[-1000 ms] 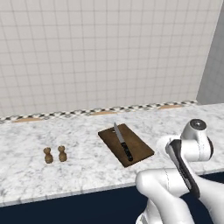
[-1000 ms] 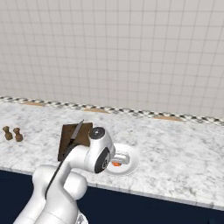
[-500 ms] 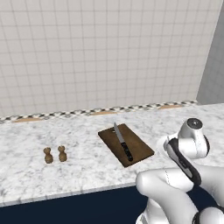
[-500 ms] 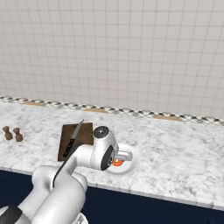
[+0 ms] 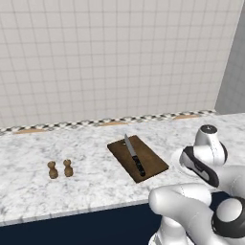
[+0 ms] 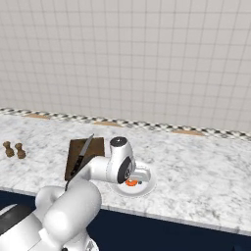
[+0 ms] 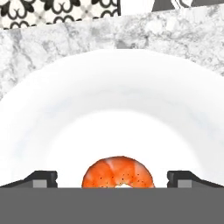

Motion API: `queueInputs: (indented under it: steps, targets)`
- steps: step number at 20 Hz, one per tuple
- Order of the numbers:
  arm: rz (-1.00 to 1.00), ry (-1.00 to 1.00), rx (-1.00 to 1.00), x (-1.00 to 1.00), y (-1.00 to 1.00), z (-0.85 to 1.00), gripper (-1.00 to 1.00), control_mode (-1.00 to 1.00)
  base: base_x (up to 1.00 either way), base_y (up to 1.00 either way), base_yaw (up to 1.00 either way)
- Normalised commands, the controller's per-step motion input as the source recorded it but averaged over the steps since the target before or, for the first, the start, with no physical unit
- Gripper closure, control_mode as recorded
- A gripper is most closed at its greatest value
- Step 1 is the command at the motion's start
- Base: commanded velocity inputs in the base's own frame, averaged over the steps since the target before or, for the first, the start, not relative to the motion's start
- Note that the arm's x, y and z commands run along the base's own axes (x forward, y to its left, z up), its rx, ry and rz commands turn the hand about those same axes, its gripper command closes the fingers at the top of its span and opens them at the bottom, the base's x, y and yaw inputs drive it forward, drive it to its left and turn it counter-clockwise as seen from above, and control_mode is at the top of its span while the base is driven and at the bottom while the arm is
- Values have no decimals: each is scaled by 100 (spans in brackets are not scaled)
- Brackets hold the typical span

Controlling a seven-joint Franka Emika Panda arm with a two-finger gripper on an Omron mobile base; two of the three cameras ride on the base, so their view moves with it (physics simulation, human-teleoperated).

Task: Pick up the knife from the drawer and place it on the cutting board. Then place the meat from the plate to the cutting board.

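Your knife (image 5: 133, 157) already lies on the cutting board (image 5: 138, 158), blade toward the tiled wall and black handle toward the counter's front edge, so the part of the job in front of you is, by my reading, the meat. The meat (image 7: 118, 172) sits on the white plate (image 7: 109, 92), a small curled orange-red piece like a shrimp, and in the hand view it lies right between your two dark finger tips, centred, with a clear gap of bare plate on either side of it. The gripper (image 7: 112, 180) stands wide open and has nothing in it; its tips are low over the plate and the meat is not yet touched as far as you can see. In the right base view the hand (image 6: 139, 175) hangs over the plate (image 6: 148, 187), with the meat (image 6: 131, 183) peeking out orange just beneath it, and the cutting board (image 6: 78, 158) lies just beside the plate, to the left. The curl is about as wide as it is long, so no long axis matters much; what matters is that it stays centred as you go down and close. Two small brown shakers (image 5: 60, 169) stand close together, further along the marble counter (image 5: 91, 184).
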Motion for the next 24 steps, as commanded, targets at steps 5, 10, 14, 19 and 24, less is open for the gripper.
queueInputs:
  steps: [5, 10, 14, 19, 24]
  targets:
    - [0, 0, 0, 1, 0, -11, -100, -100, 0, 0, 0]
    - [0, 0, 0, 0, 0, -21, -100, -100, 0, 0, 0]
    - [0, 0, 0, 0, 0, -32, -100, -100, 0, 0, 0]
    - [0, 0, 0, 21, 0, -19, -100, -100, 0, 0, 0]
    - [0, -2, 0, 13, 0, -17, 100, -100, 0, 0, 0]
